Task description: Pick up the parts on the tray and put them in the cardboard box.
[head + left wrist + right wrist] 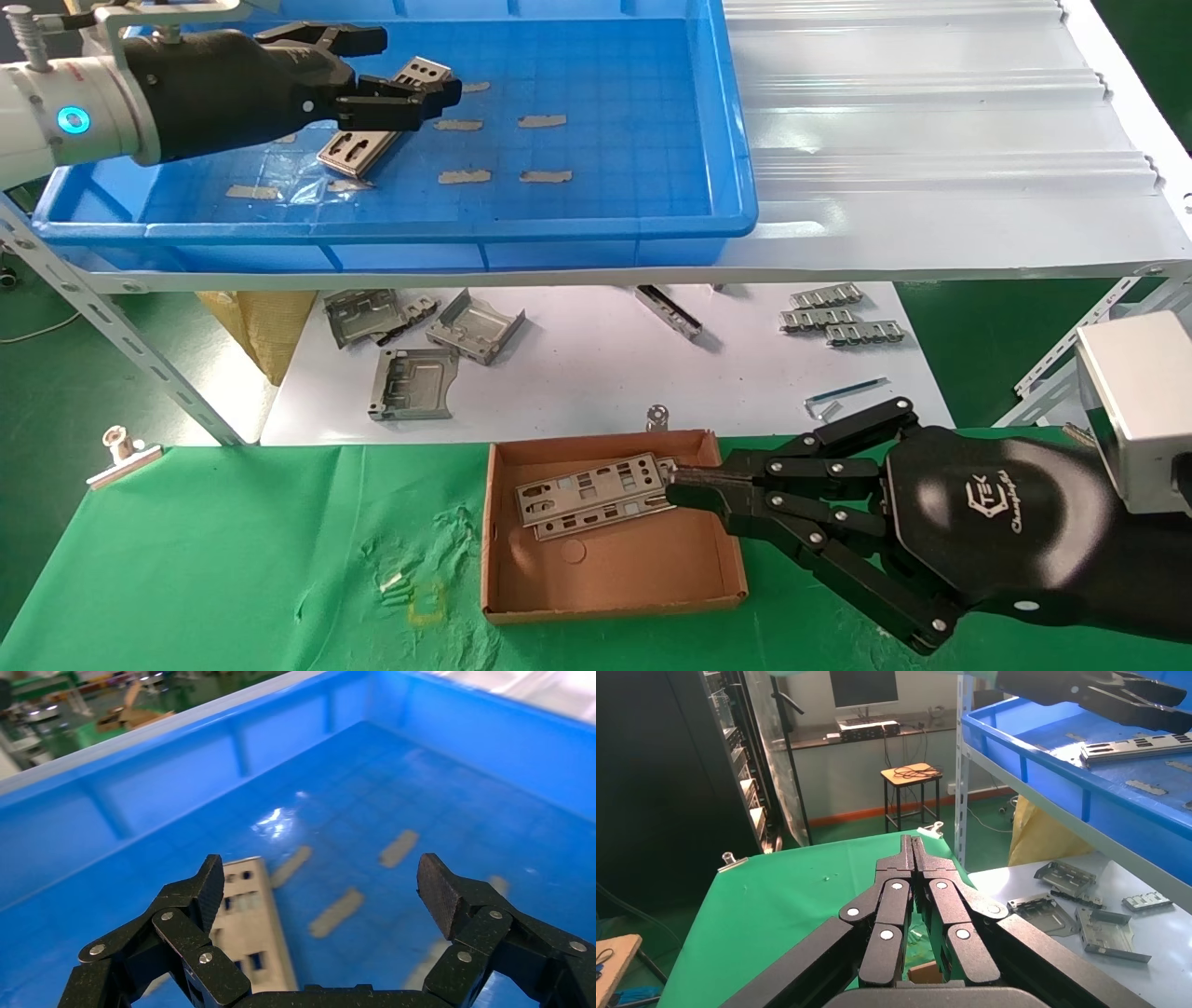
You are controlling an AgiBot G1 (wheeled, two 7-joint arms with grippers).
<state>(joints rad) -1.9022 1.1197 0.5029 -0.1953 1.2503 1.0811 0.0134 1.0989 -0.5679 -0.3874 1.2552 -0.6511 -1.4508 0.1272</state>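
One part, a thin silver plate with cutouts, lies slanted on the floor of the blue tray. My left gripper hovers open just above its far end; in the left wrist view the part sits by one fingertip of the left gripper, nothing held. Two parts rest overlapping in the cardboard box on the green cloth. My right gripper is shut at the box's right wall, its tips beside the plates' end. In the right wrist view the right gripper holds nothing visible.
Beige tape strips dot the tray floor. On the white lower shelf lie folded brackets and comb-like strips. A white corrugated sheet lies right of the tray. A shelf strut and a binder clip stand at left.
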